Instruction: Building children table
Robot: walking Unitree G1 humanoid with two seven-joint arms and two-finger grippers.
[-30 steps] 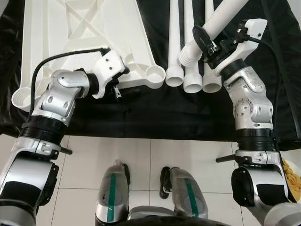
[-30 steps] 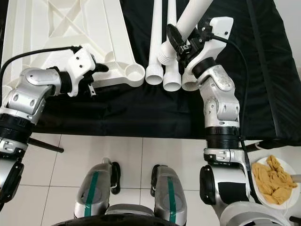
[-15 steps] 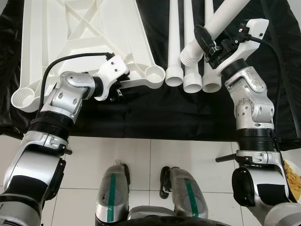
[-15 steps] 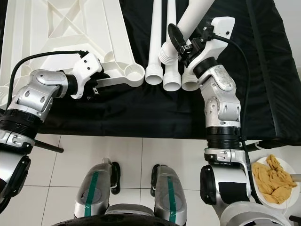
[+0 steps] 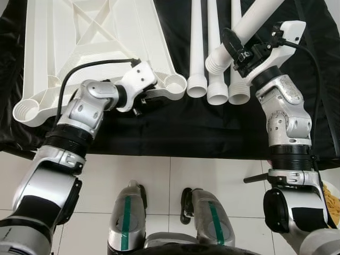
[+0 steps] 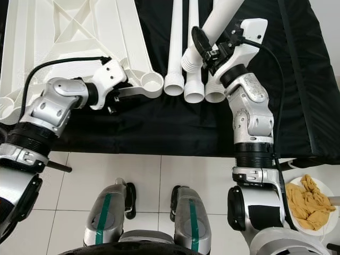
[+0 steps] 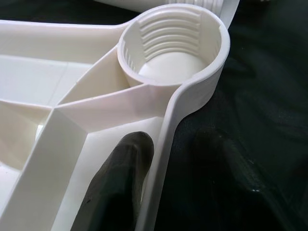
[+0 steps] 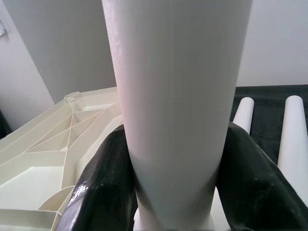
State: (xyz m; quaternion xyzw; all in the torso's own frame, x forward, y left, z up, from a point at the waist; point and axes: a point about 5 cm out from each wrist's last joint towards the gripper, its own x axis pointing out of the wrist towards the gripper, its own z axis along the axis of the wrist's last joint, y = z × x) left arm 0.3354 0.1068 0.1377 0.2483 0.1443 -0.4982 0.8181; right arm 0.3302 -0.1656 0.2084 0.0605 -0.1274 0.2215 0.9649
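Your right hand point(image 5: 237, 49) is pinching a white leg point(image 5: 248, 24), its two black fingers point(image 8: 103, 178) pressed on either side of the tube. The leg is lifted at a slant, its threaded end point(image 5: 214, 60) low and hanging just above the near ends of three more legs point(image 5: 217, 85) that lie side by side on the black cloth point(image 5: 212, 127).

The tabletop point(image 5: 95, 42) lies upside down on the cloth to the left of those legs, its ribbed underside facing up. Its near right corner carries a round threaded socket point(image 7: 173, 45), empty, just beside the ends of the lying legs. Another socket point(image 5: 24, 110) sits at the near left corner.

Your left hand point(image 5: 142, 102) is at the tabletop's near edge, close to the right socket. One black finger point(image 7: 120, 185) lies inside the rim, against the wall point(image 7: 166, 159) that runs up to the socket; the other lies outside it over the cloth, so the hand straddles the rim, spread a little. You cannot tell whether it is squeezing the wall.

On the tiled floor point(image 6: 159, 170), at your right, a white plate point(image 6: 311, 204) holds a crumpled yellow-brown cloth.
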